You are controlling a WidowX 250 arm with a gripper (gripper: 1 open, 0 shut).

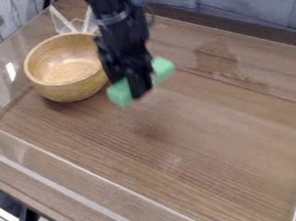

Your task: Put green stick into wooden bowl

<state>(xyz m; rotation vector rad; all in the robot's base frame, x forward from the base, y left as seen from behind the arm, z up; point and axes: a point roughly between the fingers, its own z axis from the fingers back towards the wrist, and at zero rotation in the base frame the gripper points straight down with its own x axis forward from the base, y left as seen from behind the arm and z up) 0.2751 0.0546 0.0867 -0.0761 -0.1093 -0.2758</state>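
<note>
Black arm (pixel 125 20) comes in from the top edge of the view, its links running down to the tool (pixel 123 77) at the low end. I have the tool pointed downward, gripping the green stick (pixel 125 83). Fingers are dark and blurred, so their exact outline is hard to read, but they stand around the stick's middle, with green showing out past them on both sides.

Stick is tilted in view: one end reaches down and left, the other up and right. I see it held above the bench (pixel 181 139), with no contact visible under it. Motion blur softens its edges.

Wooden bowl (pixel 66 69) sits left of the stick in the picture, on the bench, upright, opening up. Light tan, round, thick rim. I have the stick outside the bowl, near its right side; it overlaps nothing of the bowl's inside. Part of the arm passes close to the bowl's upper right rim in view; can't tell the real gap there.

Wrist hangs nearly vertical, just beside the bowl as I look at it. Upper links lean a little left toward the top of the frame, where the arm gets cut off. Exact wrist rotation: can't tell, blurred.

Bench top is brown wood, with a pale edge strip (pixel 66 170) along its lower left side.
</note>
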